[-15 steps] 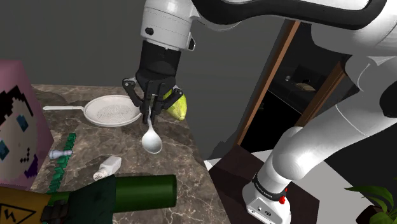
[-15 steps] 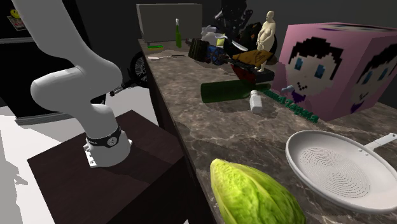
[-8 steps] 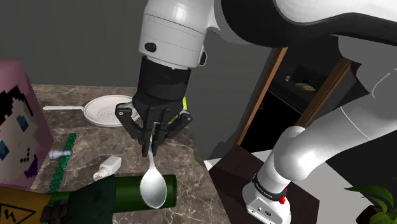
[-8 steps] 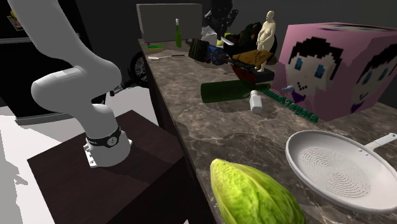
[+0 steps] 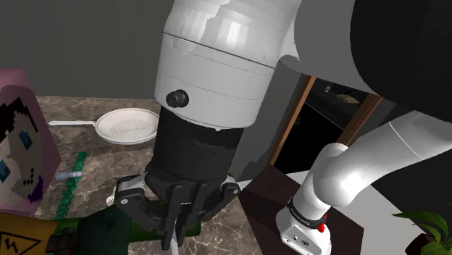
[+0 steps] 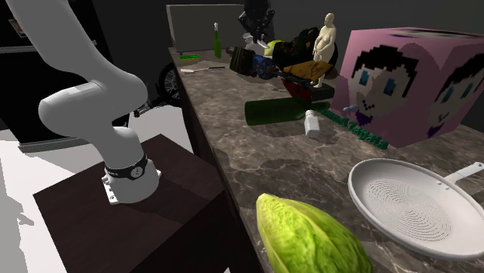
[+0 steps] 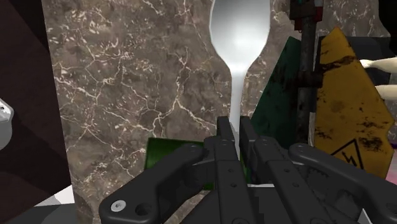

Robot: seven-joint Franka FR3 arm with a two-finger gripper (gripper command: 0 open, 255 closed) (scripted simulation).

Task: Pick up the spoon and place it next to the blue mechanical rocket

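The spoon [image 7: 240, 28] hangs pinched by its thin handle between the two black fingers of the gripper [image 7: 235, 127]. Its bowl points away from the hand, clear above the marble counter [image 7: 140, 95] — lifted, not yet set down. The pickup looks done, and the carry is the step in hand. What is left is to find the blue mechanical rocket, which I cannot pick out with certainty among the clutter. The spoon then has to be lowered flat onto bare stone beside it and let go.

Room, biggest thing first. The counter is a long strip. In the second exterior view its edge runs from about twelve o'clock down to six, with the dark stand [image 6: 178, 225] and floor beyond at nine — a spoon released near that edge could slide off. The pink cube [image 6: 411, 77] with a drawn face walls off the three o'clock side. The white pan [image 6: 411, 209] and a green leafy head [image 6: 310, 236] fill the five and six o'clock end. The green bottle [image 6: 283, 108] lies on its side across the middle. In the wrist view it shows just past the fingers, with a yellow hazard-marked panel [image 7: 347, 108] near the spoon's bowl. A heap of dark oddments [image 6: 271, 62] crowds the twelve o'clock end, with a pale figurine [image 6: 327, 35] at its one o'clock. Open stone shows between bottle and pan. The descent calls for a slow drop that misses bottle and panel.
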